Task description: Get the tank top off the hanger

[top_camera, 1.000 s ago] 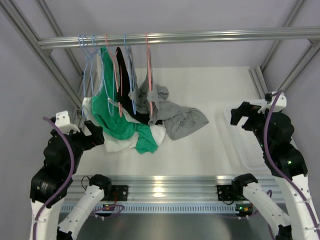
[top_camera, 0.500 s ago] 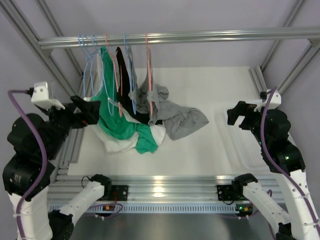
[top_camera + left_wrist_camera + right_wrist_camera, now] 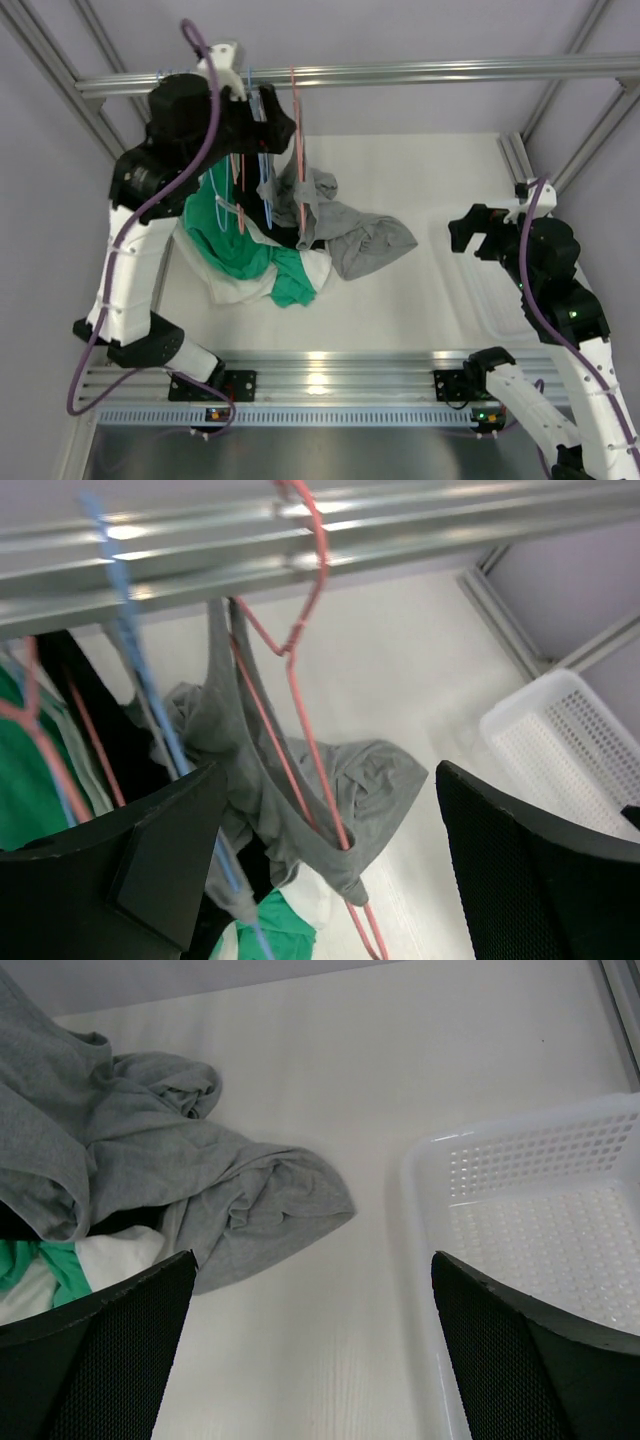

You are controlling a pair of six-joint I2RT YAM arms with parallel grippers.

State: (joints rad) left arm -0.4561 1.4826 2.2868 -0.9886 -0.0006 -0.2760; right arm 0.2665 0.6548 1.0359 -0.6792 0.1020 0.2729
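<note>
Hanging long-ways down from the pink hanger [image 3: 300, 630] on the rail [image 3: 420, 525], the gray tank top [image 3: 250, 780] sits right in front of the left gripper [image 3: 330, 850], fingers spread wide and empty, far nearer than the right gripper [image 3: 315, 1350], also spread wide.
</note>
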